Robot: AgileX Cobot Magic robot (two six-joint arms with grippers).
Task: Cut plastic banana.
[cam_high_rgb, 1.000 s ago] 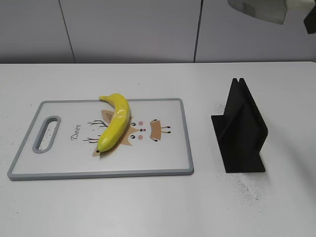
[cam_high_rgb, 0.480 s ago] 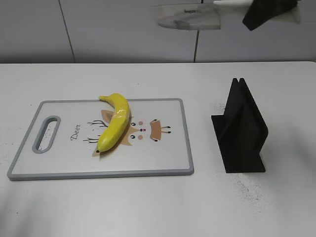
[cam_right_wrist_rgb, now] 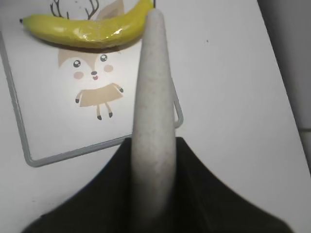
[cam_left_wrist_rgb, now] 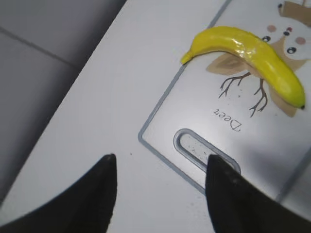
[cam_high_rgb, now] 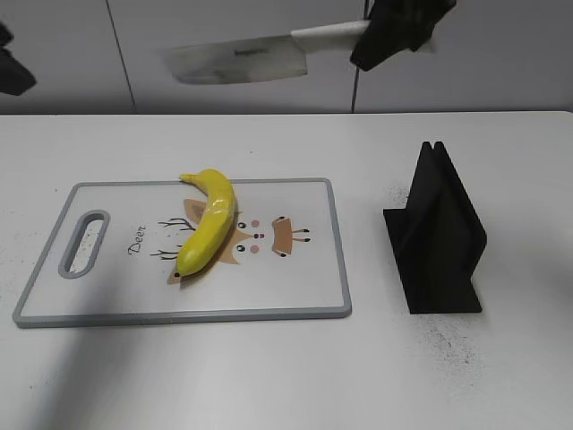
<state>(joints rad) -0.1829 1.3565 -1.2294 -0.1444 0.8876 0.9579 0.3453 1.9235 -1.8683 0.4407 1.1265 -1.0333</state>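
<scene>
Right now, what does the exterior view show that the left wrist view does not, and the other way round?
Only the exterior view shows the knife held high by the right gripper, and the black stand. Only the left wrist view shows the left gripper close up, open, above the board's handle slot. Both show the plastic banana lying whole on the cutting board.

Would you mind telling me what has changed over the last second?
The right gripper, shut on the knife, has carried it leftward above the table until the blade hangs high over the cutting board. The left gripper has come into view at the left edge. The banana, board and black stand have not moved.
</scene>
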